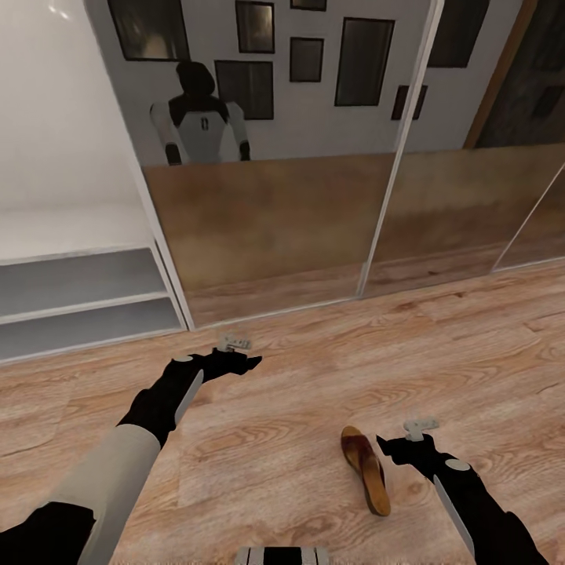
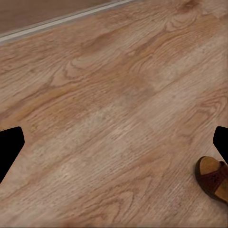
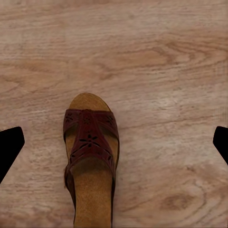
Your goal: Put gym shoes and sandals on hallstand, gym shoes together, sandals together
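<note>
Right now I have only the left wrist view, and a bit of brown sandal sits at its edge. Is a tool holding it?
Observer: No. The dark brown leather sandal with a tan footbed lies on the wood-plank floor beside the right tool, which is open and empty.
Operator: Which way up is it?
Observer: Footbed up; the right wrist view looks straight down on its cut-out front band.
Operator: Is the rack close?
Observer: The pale-grey shelf unit stands ahead on the robot's left, next to the mirrored sliding door.
</note>
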Available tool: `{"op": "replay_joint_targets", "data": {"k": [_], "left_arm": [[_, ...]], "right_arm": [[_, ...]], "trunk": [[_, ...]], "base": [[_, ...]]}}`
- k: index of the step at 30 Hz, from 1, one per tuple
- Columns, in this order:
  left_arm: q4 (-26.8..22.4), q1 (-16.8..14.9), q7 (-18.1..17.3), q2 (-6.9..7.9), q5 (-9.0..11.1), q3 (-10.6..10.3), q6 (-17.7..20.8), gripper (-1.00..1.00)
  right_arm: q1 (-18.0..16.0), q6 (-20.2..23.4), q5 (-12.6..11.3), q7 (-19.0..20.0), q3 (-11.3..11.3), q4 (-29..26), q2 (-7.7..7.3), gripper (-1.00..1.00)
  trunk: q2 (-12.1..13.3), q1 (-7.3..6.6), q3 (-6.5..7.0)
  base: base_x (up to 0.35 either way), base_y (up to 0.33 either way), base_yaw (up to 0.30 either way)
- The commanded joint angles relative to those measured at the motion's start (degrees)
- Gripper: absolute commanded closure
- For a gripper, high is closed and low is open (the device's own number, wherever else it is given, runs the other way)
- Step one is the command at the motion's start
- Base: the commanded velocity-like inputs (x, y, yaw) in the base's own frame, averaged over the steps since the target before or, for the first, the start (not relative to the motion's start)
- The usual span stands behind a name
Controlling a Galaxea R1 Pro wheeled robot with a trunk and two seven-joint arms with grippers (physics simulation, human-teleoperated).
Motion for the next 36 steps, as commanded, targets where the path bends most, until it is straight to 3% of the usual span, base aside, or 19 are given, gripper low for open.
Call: {"op": "replay_joint_targets", "data": {"k": [1, 7, 15, 36], "left_arm": [[-0.09, -0.02, -0.09, -0.08, 0.19, 0.0, 0.43, -1.0], [-0.12, -0.02, -0.08, -0.12, 0.19, -0.05, 0.53, -1.0], [-0.12, -0.02, -0.08, -0.12, 0.19, -0.1, 0.57, -1.0], [-0.12, -0.02, 0.0, -0.14, 0.19, -0.03, 0.53, -1.0]], "right_arm": [[-0.01, 0.32, 0.05, 0.3, -0.14, -0.08, 0.02, -1.0], [-0.01, 0.33, 0.04, 0.23, -0.06, -0.04, 0.04, -1.0], [-0.01, 0.31, -0.09, 0.22, -0.05, -0.21, 0.11, -1.0], [-0.01, 0.3, -2.03, 0.22, -0.1, -0.54, 0.12, -1.0]], "trunk": [[-0.04, 0.01, -0.28], [-0.06, 0.06, -0.72], [-0.17, 0.27, -2.54], [-0.45, 0.81, -8.87]], "base": [[0.0, 0.0, -0.002], [0.0, 0.0, 0.0], [0.0, 0.0, 0.0], [0.0, 0.0, 0.0]]}}
